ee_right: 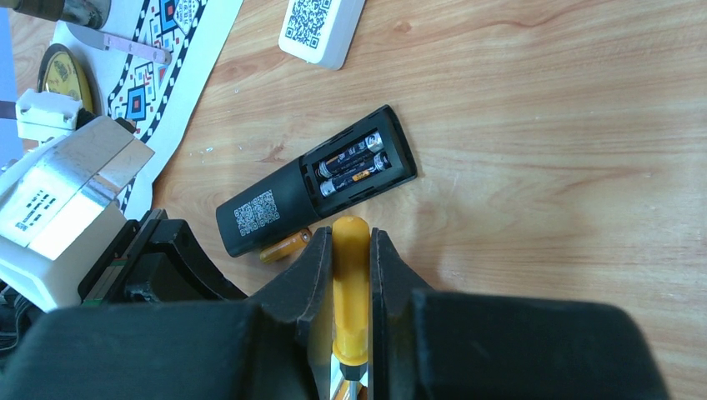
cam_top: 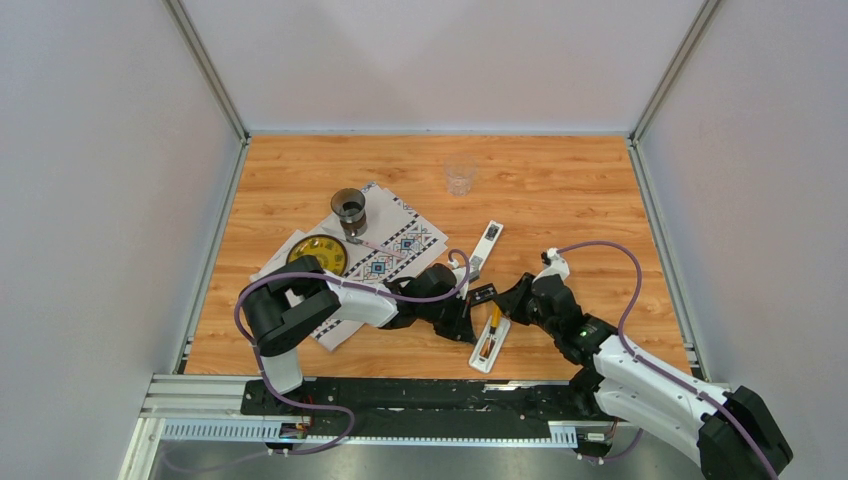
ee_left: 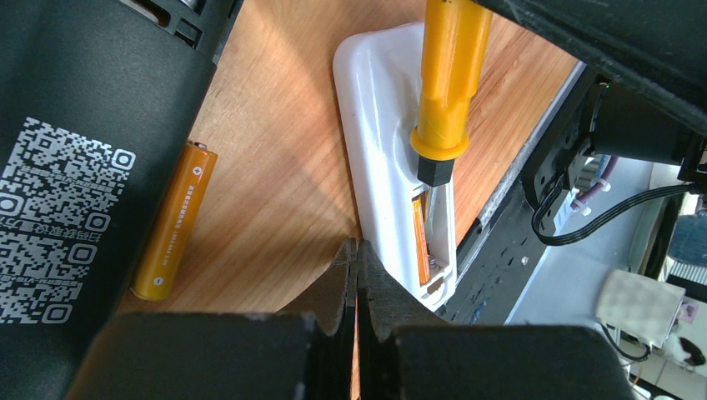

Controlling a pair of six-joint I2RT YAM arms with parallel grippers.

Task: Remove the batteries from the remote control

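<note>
While right fingers [ee_right: 304, 271] clamp screwdriver [ee_right: 351, 283], white remote [ee_left: 379, 142] hugs table edge [cam_top: 400, 372].

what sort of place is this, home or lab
Probably a robot lab cell, not a home: blank white walls close in a wooden tabletop on three sides, and two robot arms are bolted to a metal rail at its near edge.

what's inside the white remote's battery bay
One orange battery lies in the white remote, with the screwdriver tip beside it. The shaft hides whether a second cell remains.

Wood table [cam_top: 560, 190], wht remote [ee_left: 375, 125], cloth [cam_top: 400, 240], batt [ee_left: 173, 221]
</note>
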